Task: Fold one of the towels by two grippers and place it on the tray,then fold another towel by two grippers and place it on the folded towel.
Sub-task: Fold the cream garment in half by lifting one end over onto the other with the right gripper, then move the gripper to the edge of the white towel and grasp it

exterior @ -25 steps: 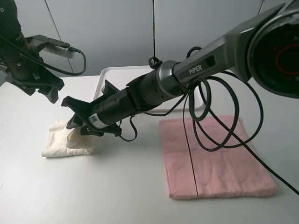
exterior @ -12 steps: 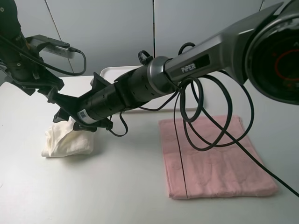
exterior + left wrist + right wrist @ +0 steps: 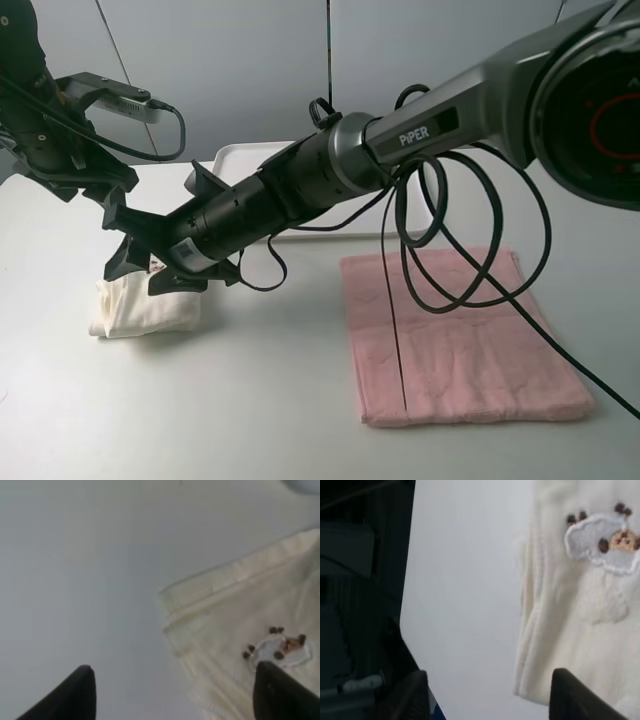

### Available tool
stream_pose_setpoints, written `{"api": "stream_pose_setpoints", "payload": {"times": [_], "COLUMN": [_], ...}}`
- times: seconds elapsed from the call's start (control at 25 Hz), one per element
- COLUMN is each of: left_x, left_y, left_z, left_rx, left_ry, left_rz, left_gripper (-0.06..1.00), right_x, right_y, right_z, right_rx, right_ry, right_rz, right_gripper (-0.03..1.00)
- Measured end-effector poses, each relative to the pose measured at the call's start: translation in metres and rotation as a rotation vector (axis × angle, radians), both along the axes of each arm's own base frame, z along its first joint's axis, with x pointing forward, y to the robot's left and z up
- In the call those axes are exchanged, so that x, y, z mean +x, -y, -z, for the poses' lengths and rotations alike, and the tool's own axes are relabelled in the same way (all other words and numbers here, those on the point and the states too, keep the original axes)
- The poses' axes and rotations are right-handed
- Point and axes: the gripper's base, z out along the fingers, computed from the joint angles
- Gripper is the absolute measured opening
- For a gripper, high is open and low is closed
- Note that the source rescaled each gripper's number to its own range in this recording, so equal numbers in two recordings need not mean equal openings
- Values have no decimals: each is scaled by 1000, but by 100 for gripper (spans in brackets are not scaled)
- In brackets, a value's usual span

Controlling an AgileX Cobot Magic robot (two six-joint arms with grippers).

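Our right claw (image 3: 135,262), fingers apart, sits right over the cream towel (image 3: 150,308), whose long axis runs left-right. Our left claw (image 3: 108,205), also apart, hangs just beyond.

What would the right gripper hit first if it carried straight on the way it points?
Probably the cream towel, near its edge. The open right gripper aims down at it, though depth is unclear.
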Motion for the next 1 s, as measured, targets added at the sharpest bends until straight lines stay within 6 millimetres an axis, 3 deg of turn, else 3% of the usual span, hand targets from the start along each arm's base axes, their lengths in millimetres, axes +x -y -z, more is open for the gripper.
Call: {"api": "stream_pose_setpoints", "payload": {"times": [0.4, 0.56, 1.0], "left_x": [-2, -2, -3], "left_y": [0, 1, 4], "left_z": [0, 1, 1], "left_rx": [4, -8, -36], "left_ry": [-19, -26, -38], "left_rz": [-5, 3, 16], "left_gripper": [83, 83, 83], "right_x": [29, 33, 39], "right_y": [28, 30, 23], "right_z": [12, 14, 42], "right_rx": [-160, -197, -223], "right_ry": [71, 105, 61], "right_rz": [63, 86, 73], "right_gripper": [58, 71, 73]}}
